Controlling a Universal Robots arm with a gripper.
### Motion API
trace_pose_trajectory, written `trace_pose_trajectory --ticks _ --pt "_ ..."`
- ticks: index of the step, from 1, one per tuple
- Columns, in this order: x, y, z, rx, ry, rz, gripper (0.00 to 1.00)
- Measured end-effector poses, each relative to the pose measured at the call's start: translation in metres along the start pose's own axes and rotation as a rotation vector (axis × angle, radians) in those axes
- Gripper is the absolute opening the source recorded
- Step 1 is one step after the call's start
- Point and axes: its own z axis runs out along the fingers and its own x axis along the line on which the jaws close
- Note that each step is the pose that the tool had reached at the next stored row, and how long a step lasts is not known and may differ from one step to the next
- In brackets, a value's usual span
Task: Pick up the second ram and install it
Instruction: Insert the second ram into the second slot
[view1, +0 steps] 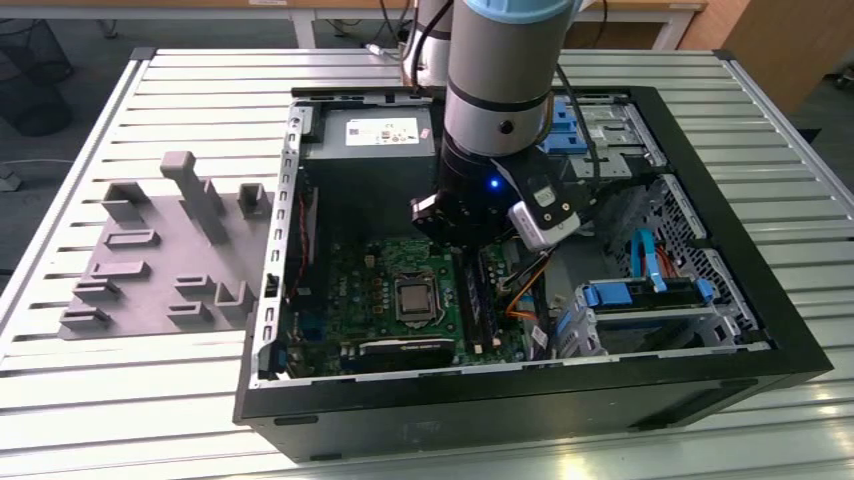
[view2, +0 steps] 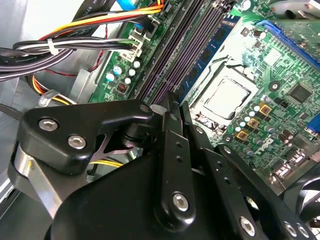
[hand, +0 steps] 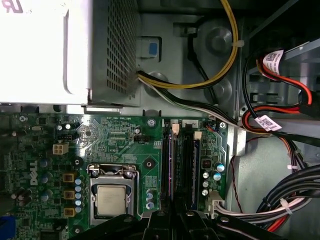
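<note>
My gripper (view1: 467, 238) hangs inside the open computer case, low over the memory slots beside the silver processor (hand: 111, 199). In the second wrist view its two black fingers (view2: 169, 117) stand pressed together with nothing between them. A long dark strip, the second ram (hand: 167, 167), stands on edge in a slot and runs straight out from under the fingertips in both wrist views (view2: 186, 55). I cannot tell whether the tips touch it. Another dark strip (hand: 191, 167) sits in a slot beside it. The green motherboard (view1: 380, 290) lies flat under both.
Orange, yellow and black cable bundles (view2: 75, 45) run close beside the slots. A metal power supply box (hand: 60, 50) sits past the slots' end. A drive cage with blue parts (view1: 641, 290) fills the case's side at the exterior view's right. A grey slotted fixture (view1: 147, 260) lies on the table outside.
</note>
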Motion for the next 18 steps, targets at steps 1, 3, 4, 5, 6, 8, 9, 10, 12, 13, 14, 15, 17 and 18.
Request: trace_pose_trajectory --ticks 1,3,4,5,6,8,9,10,12,13,14,15,17,18 --pt "0.0000 0.0000 0.0000 0.0000 0.0000 0.000 0.14" --pt "0.0000 0.0000 0.0002 -0.0001 0.0000 0.000 0.14" --pt "0.0000 0.0000 0.0006 -0.0004 -0.0002 0.000 0.14" --pt "0.0000 0.0000 0.0010 -0.0004 -0.0002 0.000 0.14" --pt "0.0000 -0.0002 0.0013 -0.0001 -0.0001 0.000 0.14" --pt "0.0000 -0.0002 0.0015 -0.0002 -0.0001 0.000 0.14" --pt "0.0000 -0.0002 0.0015 -0.0001 0.0000 0.000 0.14" --pt "0.0000 -0.0003 0.0015 -0.0001 0.0000 0.000 0.14" --pt "0.0000 -0.0003 0.0015 -0.0002 -0.0001 0.000 0.14" --pt "0.0000 -0.0003 0.0015 -0.0001 -0.0001 0.000 0.14" --pt "0.0000 -0.0003 0.0015 -0.0001 -0.0001 0.000 0.14" --pt "0.0000 -0.0003 0.0015 0.0000 0.0000 0.000 0.14" --pt "0.0000 -0.0003 0.0016 0.0000 0.0000 0.000 0.14" --pt "0.0000 -0.0005 0.0020 -0.0004 -0.0002 0.000 0.14"
